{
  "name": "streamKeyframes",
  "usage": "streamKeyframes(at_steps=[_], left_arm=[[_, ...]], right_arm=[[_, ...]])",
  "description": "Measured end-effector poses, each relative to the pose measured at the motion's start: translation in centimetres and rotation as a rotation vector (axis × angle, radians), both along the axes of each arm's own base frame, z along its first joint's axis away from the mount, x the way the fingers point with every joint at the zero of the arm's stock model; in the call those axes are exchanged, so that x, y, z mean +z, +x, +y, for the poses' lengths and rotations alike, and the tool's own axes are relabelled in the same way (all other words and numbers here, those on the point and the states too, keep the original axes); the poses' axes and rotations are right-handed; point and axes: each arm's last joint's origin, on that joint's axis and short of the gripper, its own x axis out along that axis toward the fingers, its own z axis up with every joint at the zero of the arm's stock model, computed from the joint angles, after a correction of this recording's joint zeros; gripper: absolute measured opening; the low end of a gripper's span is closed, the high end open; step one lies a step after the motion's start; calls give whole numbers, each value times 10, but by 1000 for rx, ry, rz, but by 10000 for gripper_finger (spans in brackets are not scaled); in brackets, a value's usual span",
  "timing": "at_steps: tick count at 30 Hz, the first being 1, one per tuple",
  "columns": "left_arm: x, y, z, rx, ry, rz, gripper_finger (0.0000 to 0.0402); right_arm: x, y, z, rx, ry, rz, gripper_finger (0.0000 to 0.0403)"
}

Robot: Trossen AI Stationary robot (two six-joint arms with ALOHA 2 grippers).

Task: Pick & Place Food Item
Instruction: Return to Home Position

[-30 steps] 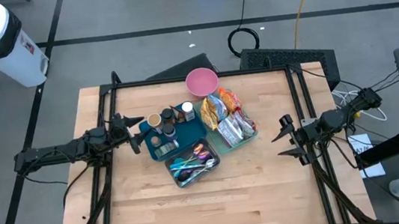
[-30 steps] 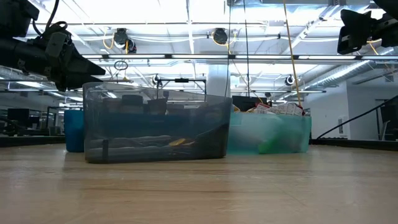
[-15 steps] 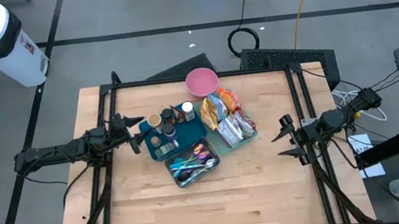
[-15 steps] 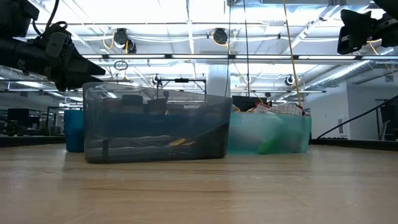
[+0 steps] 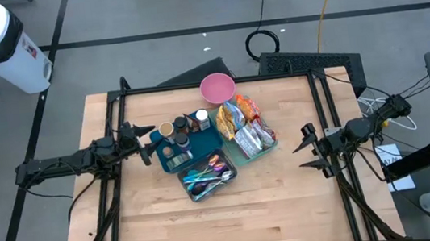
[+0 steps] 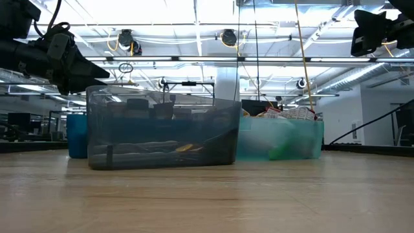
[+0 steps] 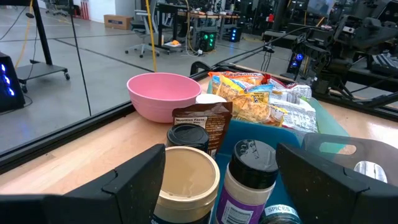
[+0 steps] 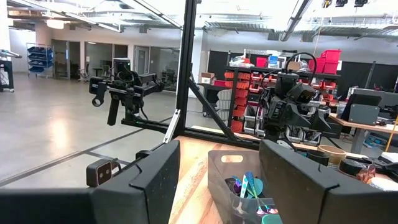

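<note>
Both arms are pulled back to their own sides of the table [image 5: 273, 203]. The left gripper [image 5: 149, 142] hovers off the wood just beside the blue bin [image 5: 172, 159], fingers spread wide and holding nothing. Its wrist view looks straight past those fingers at a tan-lidded jar [image 7: 186, 175], a black-capped spice bottle [image 7: 252, 167] and the pink bowl [image 7: 163, 93] farther off.

On the other side, the right gripper [image 5: 310, 148] sits near the table's right rail, well apart from the bins. Its fingers are splayed too, and it holds nothing.

Now the middle of the table. The black bin [image 5: 195, 192] stands just in front of the blue one, and the spoons [image 5: 207, 172] lie inside it in a mixed heap of colours. The right wrist view shows them through the bin's open top.

Next to it, the teal bin [image 5: 261, 152] is packed with snack packets [image 5: 241, 121], and the pink bowl sits behind it by the table's far edge.

From table height, the black bin's see-through plastic wall [image 6: 162, 129] fills the centre, with the teal bin showing to its right.
</note>
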Motion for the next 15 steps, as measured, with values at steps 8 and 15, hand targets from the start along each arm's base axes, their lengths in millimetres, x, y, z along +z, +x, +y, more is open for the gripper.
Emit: streamKeyframes(at_steps=[8,15], left_arm=[[0,0,0,0,0,0,308],[0,0,0,0,0,0,308]], right_arm=[[0,0,0,0,0,-1,212],[0,0,0,0,1,-1,214]])
